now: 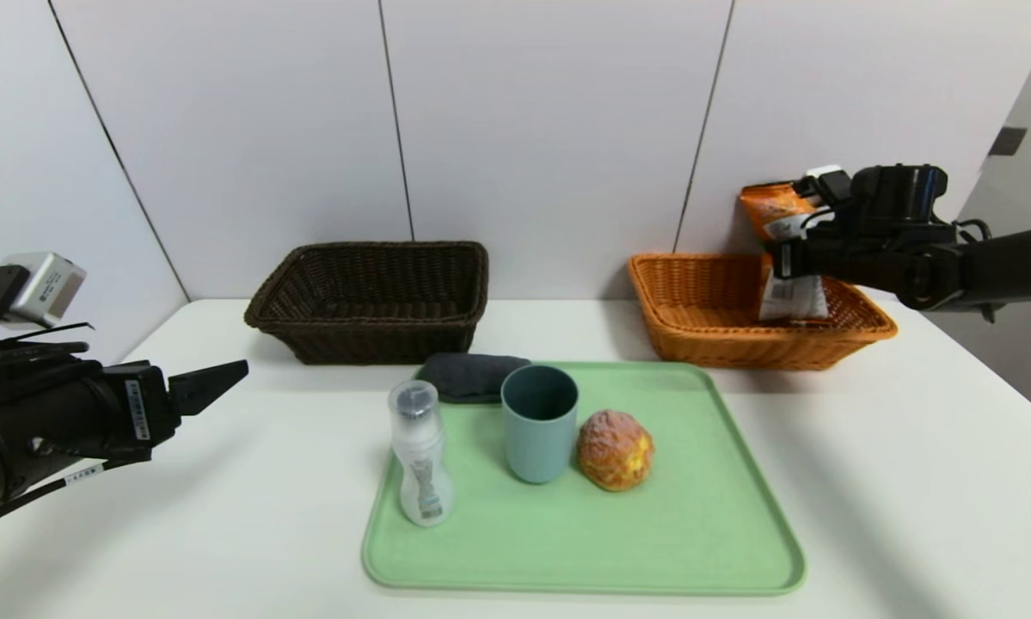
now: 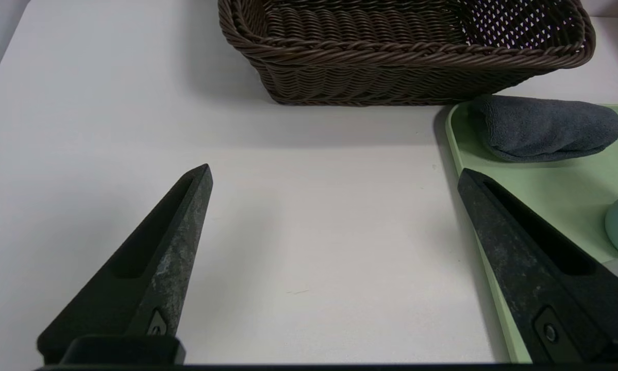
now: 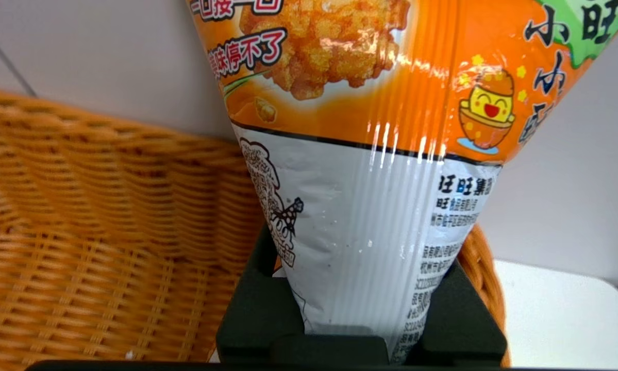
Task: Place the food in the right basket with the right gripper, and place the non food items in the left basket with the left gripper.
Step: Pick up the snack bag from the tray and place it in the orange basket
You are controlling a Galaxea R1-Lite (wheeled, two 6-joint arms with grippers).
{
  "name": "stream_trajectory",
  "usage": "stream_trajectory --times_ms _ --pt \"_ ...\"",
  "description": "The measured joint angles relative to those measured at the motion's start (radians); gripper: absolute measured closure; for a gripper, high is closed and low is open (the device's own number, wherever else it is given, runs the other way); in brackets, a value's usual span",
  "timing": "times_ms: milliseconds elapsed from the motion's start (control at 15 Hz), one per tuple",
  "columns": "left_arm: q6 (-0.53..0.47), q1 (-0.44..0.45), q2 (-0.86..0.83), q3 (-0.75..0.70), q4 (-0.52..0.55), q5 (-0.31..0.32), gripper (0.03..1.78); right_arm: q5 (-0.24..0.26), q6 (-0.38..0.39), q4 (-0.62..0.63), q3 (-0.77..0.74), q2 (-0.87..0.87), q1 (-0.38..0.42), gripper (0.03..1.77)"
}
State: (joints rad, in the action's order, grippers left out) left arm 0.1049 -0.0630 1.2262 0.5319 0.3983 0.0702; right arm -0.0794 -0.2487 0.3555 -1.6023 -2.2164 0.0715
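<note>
Part-hidden snack packet
The black right gripper (image 1: 788, 258) covers the middle of the long orange-and-white snack packet (image 1: 773, 211); toward four o'clock, the black right arm (image 1: 1009, 268) is cut off.

Left arm (image 1: 46, 430): black housing, rounded segments; a pale label with small dark print on the wrist block (image 1: 137, 404). Black cables run along it — one lower cable (image 1: 38, 499) wears a white printed tag. Silver-white box (image 1: 48, 288) with a small printed label, on a black bracket.

Left gripper (image 2: 334, 257): matte black, tapering, wedge-shaped fingers, each with a long recess; grey scuffs on the faces, a small plate with a screw near each base.

Right arm (image 1: 936, 258): black — glossy ribbed cylinder (image 1: 898, 193) on top, thin black cables, a greyish section farther back.
</note>
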Motion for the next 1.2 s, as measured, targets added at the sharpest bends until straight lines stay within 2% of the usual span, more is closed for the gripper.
stream_trajectory --times_ms 467,733,933,1200 --pt "0.003 0.0 -0.001 -0.001 0.0 0.0 0.12 0.02 0.005 0.002 0.009 0.009 -0.013 1.36" --pt "0.003 0.0 -0.008 -0.002 0.0 0.0 0.12 0.086 0.043 0.017 0.013 0.012 -0.037 0.88" --pt "0.004 0.0 -0.014 -0.003 -0.001 0.0 0.12 0.09 0.037 0.018 0.02 0.016 -0.039 0.63" --pt "0.01 0.015 -0.029 -0.001 -0.001 0.0 0.12 0.094 0.023 -0.005 0.065 0.088 -0.037 0.41"
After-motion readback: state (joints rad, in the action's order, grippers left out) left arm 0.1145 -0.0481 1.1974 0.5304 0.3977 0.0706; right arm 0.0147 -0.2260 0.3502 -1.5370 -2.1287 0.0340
